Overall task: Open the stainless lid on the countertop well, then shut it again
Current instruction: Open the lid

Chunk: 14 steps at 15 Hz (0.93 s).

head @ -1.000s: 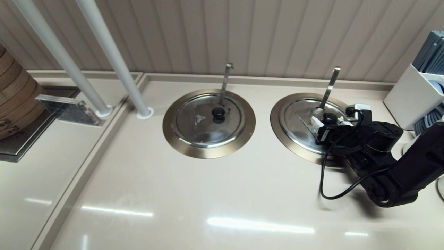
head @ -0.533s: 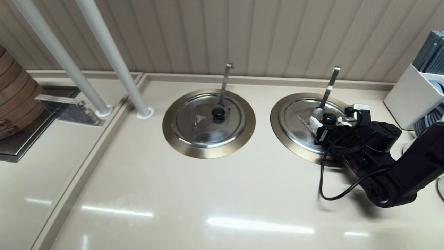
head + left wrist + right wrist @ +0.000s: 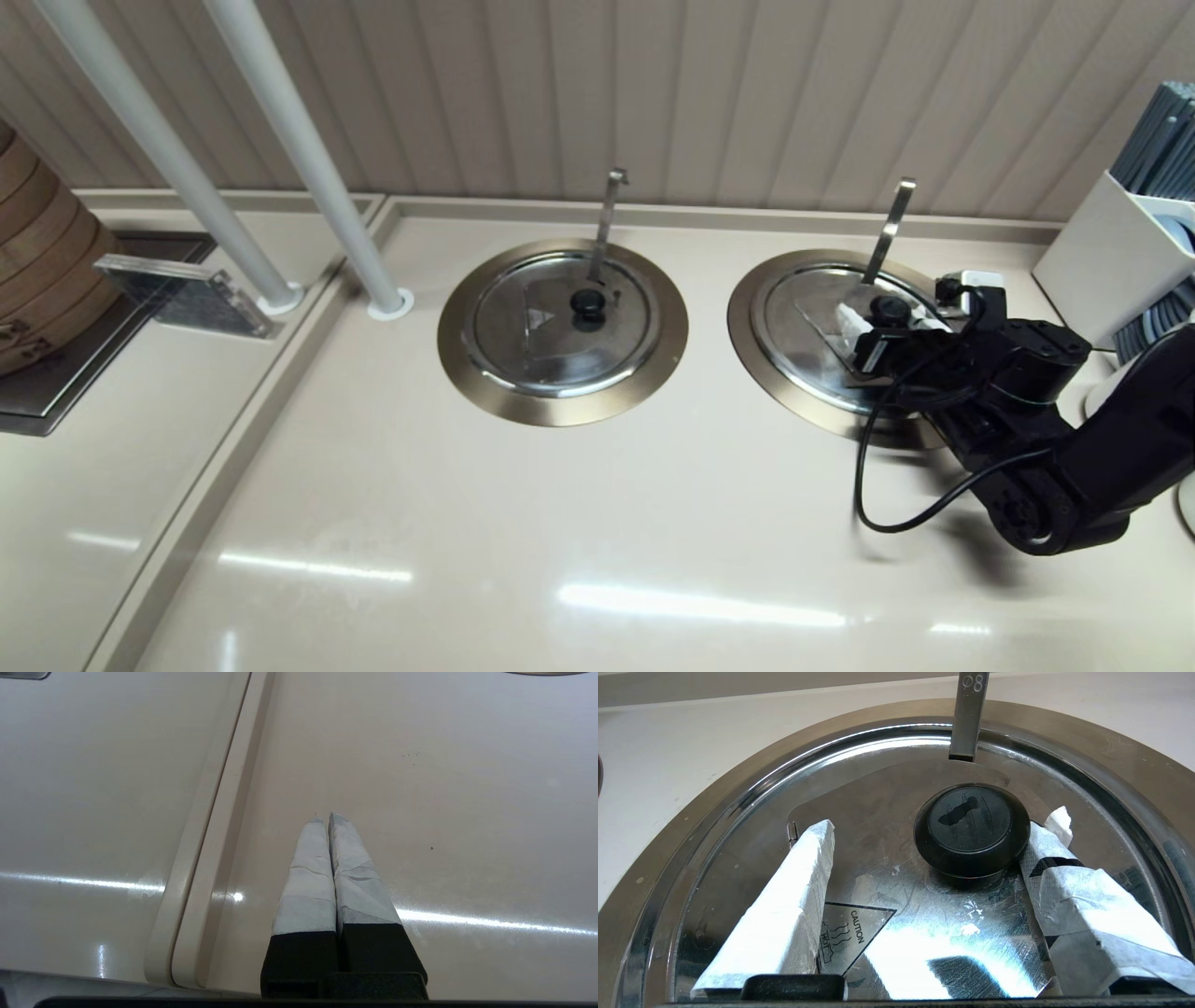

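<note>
The stainless lid [image 3: 812, 336] lies nearly shut in the right-hand countertop well, inside its bronze rim [image 3: 747, 327]. Its flat-tipped handle [image 3: 887, 233] leans up through the notch. My right gripper [image 3: 887, 322] is open over the hinged flap, with the black knob [image 3: 889, 309] between its white-wrapped fingers. In the right wrist view the knob [image 3: 971, 826] touches one finger [image 3: 1064, 877], while the other finger [image 3: 794, 891] stands well apart from it. The flap [image 3: 896, 905] bears a "caution hot" mark. My left gripper [image 3: 325, 817] is shut and empty over bare counter.
The twin lid [image 3: 560, 322] with its upright hook-tipped handle [image 3: 607, 224] sits in the left well. Two white poles [image 3: 299, 159] rise at the back left, beside a bamboo steamer [image 3: 37, 271]. A white holder [image 3: 1111, 261] stands just right of my arm.
My right gripper has shifted slightly toward the back wall, staying open around the knob. The lid's flap has begun to lift slightly. The left arm has not moved.
</note>
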### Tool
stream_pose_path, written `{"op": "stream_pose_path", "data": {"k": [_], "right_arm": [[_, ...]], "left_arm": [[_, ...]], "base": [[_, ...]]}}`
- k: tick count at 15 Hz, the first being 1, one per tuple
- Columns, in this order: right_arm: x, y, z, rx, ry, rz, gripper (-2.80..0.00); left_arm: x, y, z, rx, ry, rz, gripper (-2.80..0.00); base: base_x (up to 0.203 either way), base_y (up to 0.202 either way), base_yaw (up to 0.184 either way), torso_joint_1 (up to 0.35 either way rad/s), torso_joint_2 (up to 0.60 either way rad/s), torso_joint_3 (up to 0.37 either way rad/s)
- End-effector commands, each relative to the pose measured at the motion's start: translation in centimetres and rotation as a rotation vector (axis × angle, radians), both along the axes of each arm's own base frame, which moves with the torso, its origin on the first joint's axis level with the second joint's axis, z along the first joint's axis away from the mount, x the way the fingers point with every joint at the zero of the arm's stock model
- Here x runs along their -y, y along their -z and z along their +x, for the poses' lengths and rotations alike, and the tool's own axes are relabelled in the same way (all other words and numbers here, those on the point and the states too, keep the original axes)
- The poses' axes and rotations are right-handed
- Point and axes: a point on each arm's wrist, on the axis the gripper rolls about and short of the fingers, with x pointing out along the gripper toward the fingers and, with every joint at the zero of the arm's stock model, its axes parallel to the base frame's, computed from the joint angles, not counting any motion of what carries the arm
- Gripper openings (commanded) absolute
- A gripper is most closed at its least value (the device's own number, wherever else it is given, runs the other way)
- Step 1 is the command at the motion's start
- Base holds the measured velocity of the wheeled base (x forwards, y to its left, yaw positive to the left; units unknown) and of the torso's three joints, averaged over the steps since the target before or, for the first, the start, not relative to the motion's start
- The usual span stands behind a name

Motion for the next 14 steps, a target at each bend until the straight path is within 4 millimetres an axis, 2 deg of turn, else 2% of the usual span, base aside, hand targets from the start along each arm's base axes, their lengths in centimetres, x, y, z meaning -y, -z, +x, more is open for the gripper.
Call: {"op": "stream_pose_path", "data": {"k": [1, 5, 14], "right_arm": [[0.0, -0.6, -0.2, 0.023, 0.0, 0.003, 0.0], [-0.5, -2.0, -0.9, 0.058, -0.014, 0.008, 0.0], [-4.1, -3.2, -3.2, 0.072, -0.094, 0.024, 0.0]], "left_arm": [[0.0, 0.0, 0.0, -0.001, 0.0, 0.0, -2.8], [0.0, 0.0, 0.0, -0.001, 0.0, 0.0, -2.8], [0.0, 0.0, 0.0, -0.001, 0.0, 0.0, -2.8]], "base": [[0.0, 0.0, 0.0, 0.0, 0.0, 0.0], [0.0, 0.0, 0.0, 0.0, 0.0, 0.0], [0.0, 0.0, 0.0, 0.0, 0.0, 0.0]]}}
